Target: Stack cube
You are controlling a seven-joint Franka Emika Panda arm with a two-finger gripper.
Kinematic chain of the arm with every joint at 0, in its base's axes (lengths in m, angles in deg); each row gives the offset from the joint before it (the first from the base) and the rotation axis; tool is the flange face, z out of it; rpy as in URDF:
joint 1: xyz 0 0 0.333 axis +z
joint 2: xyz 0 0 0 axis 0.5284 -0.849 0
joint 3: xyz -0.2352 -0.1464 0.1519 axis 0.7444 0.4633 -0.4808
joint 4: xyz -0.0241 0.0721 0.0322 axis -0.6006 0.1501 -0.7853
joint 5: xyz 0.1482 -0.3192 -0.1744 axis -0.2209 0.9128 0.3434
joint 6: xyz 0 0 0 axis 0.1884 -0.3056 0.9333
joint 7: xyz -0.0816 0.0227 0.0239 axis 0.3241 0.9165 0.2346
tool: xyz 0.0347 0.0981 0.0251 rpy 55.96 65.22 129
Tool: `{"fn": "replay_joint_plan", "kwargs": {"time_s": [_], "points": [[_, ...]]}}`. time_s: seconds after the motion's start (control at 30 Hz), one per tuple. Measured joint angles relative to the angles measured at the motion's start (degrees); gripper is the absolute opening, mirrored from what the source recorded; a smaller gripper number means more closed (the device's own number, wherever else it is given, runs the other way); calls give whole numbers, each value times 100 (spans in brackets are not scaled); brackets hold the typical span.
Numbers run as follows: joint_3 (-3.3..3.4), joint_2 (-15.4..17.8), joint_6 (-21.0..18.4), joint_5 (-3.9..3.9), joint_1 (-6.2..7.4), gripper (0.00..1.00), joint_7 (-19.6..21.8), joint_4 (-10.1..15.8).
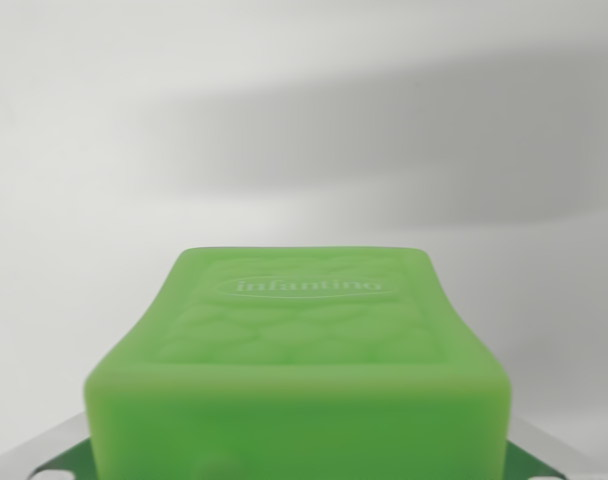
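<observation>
In the wrist view, a soft green cube (299, 370) is filling the lower middle of the picture, so close to the lens that its near face is blurring slightly. Its bottom is being cut off by the lower edge of the picture, so what it is resting on cannot be told. The upper face is tilting away from the camera and is showing a raised, pebbled pattern with an oval label; the lettering inside is soft, though it seems to read "infantino".

At the two bottom corners of the picture, pale grey wedges (24, 450) are slanting inward, each edged by a darker green strip (64, 462) with small white marks. These may be parts of the gripper or of something lying under the cube; they are too cropped and blurred to say which. No fingertips are showing clearly, so whether the gripper is open, closed or clamping the cube cannot be told.

Behind the cube, a plain white surface (104, 150) is stretching to the top edge. A broad, soft grey shadow (404, 150) is crossing it from the wrist view's right toward the middle. The arm itself is lying outside the view, so its pose cannot be read beyond the camera looking down past the cube at the white surface.
</observation>
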Motion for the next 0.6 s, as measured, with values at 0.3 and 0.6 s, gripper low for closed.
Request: {"fn": "replay_joint_plan", "kwargs": {"time_s": [0.3, 0.6], "points": [[0, 252, 100, 4, -53, 0, -335, 352], [9, 520, 192, 7, -102, 0, -689, 715]]}}
